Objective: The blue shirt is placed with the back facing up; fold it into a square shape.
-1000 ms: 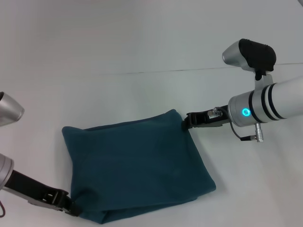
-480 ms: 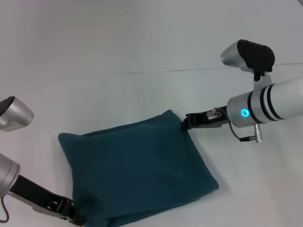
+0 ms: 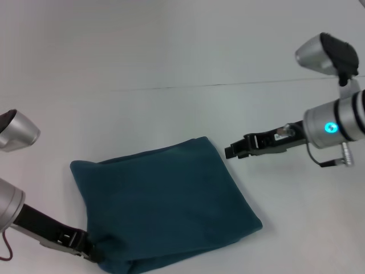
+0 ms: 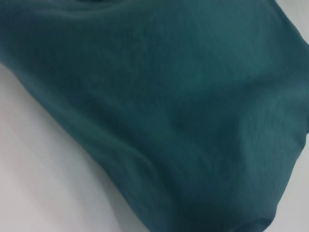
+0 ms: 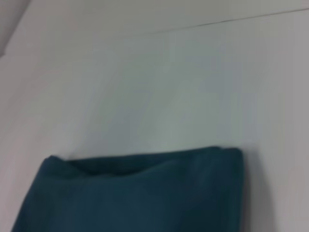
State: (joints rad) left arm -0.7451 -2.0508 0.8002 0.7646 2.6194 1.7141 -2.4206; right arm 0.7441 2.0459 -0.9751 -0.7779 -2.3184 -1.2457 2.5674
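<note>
head view: we see the soft, limp shirt [image 3: 162,205] pinched at its near corner by the left gripper [image 3: 91,253]; the right gripper [image 3: 232,151] hangs apart, its state unclear; we'd take hold at corners.

The left gripper [image 3: 91,252] reached in low from the near left, fingers pinched together. The right gripper [image 3: 231,152] hung outstretched from the right, slanting down.

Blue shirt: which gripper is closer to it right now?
Left. The left gripper sits at the near-left corner of the blue shirt, touching the fabric. The right gripper hangs apart, just off its far-right corner.
</note>
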